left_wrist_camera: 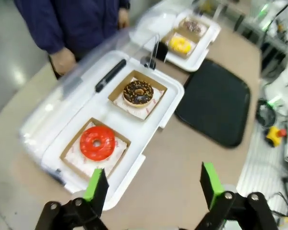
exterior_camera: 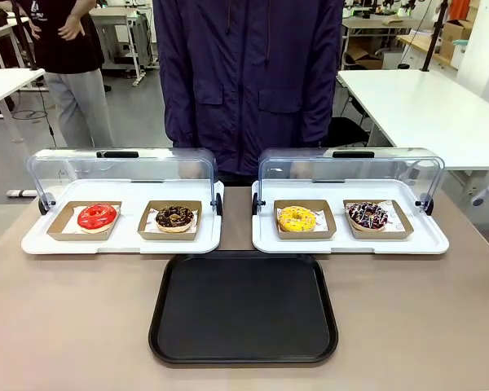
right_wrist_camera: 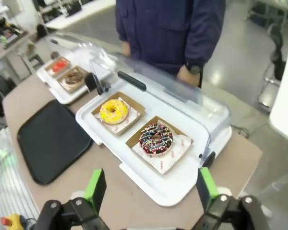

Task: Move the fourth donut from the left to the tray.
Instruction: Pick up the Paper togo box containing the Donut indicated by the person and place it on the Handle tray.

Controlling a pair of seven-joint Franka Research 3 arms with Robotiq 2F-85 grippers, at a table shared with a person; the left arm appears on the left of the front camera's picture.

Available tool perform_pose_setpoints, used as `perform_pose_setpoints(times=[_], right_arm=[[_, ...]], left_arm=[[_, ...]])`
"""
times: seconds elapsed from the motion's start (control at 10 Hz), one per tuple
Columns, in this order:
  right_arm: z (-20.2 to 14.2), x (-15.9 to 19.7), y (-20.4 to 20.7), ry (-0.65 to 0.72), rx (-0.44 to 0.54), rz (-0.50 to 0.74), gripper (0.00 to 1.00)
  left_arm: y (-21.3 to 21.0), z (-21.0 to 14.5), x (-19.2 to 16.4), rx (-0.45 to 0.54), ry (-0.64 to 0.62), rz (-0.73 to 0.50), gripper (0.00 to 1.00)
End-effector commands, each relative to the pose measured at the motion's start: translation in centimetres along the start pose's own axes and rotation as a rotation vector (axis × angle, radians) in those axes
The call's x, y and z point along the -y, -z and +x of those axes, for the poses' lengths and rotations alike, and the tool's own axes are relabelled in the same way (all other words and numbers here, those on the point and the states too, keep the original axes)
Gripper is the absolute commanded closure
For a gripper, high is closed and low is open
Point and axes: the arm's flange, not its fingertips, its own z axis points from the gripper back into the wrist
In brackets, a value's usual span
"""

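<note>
Fourth donut (right_wrist_camera: 156,139) sits in its brown holder (right_wrist_camera: 133,139) on the far-right white tray (exterior_camera: 432,244); looks soft, light, sticky-topped; best pinch the stiff holder rim; left hand (left_wrist_camera: 153,184) and right hand (right_wrist_camera: 150,187) both have fingers spread, empty.

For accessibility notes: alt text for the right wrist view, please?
The right gripper, open and empty, hovers in front of a white display tray holding a streaked chocolate donut and a yellow donut, each in a cardboard holder, under a raised clear lid. A black tray lies beside it; a person stands behind.
</note>
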Motion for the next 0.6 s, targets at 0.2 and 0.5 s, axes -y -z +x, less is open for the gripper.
perform_pose_setpoints(times=[0.2,0.5], right_arm=[[-1.3,3.3,0.2,-0.032,0.154,0.139,0.00],[-1.8,3.4,-0.5,-0.023,0.182,0.146,0.00]], left_arm=[[-2.0,-4.0,-3.0,0.126,0.003,-0.034,0.00],[-0.9,-5.1,-2.4,0.210,0.009,-0.044,0.00]])
